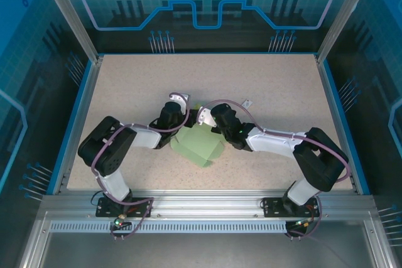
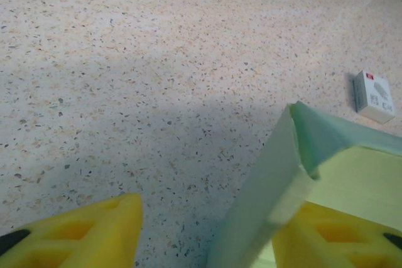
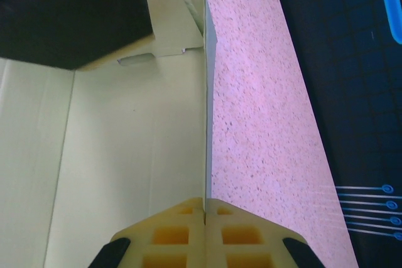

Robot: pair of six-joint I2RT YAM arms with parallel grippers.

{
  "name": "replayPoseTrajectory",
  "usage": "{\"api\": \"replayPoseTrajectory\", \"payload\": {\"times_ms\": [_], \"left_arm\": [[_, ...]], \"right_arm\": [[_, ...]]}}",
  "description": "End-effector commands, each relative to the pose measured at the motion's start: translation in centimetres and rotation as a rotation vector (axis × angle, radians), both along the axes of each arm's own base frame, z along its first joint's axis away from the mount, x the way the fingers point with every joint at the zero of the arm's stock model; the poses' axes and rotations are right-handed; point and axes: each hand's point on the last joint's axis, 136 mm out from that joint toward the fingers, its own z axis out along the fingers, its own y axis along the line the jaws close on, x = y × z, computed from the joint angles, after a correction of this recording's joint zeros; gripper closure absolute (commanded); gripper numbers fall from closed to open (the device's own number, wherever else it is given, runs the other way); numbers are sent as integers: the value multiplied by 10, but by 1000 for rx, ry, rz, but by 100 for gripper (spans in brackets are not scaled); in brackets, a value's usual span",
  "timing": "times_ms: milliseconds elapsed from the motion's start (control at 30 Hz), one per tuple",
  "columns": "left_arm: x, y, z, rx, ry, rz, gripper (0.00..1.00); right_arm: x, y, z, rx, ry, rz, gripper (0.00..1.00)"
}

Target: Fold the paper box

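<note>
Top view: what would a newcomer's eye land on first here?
The half-folded pale green box in the middle of the table draws the eye. The right gripper has its jaws shut on the edge of a raised wall, and the left gripper has its jaws open on either side of an upright flap. A small white tag lies beyond the box.

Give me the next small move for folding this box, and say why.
Probably close the left gripper on the raised wall of the paper box. That wall stands between its open fingers, while the right gripper is shut on another upright edge, which should steady the card.
</note>
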Motion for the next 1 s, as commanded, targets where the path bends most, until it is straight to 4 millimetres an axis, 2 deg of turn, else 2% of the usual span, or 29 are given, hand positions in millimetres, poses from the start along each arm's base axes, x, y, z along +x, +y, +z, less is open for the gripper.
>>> {"api": "replayPoseTrajectory", "payload": {"times_ms": [0, 133, 333, 467, 833, 967], "left_arm": [[-1, -2, 32, -53, -93, -44, 39], [-8, -2, 40, -78, -106, -61, 33], [-4, 23, 56, -201, -62, -2, 30], [-2, 31, 71, -305, -40, -4, 26], [11, 2, 76, -395, 88, -95, 22], [18, -8, 67, -397, 157, -116, 22]], "right_arm": [[5, -14, -4, -57, -10, -72, 100], [10, -15, 0, -81, -43, -76, 100], [16, -12, 15, -80, -106, -54, 100], [18, -8, 17, -88, -139, -28, 100], [19, 4, 13, -118, -199, 47, 100], [20, 7, 9, -131, -208, 63, 100]]}}
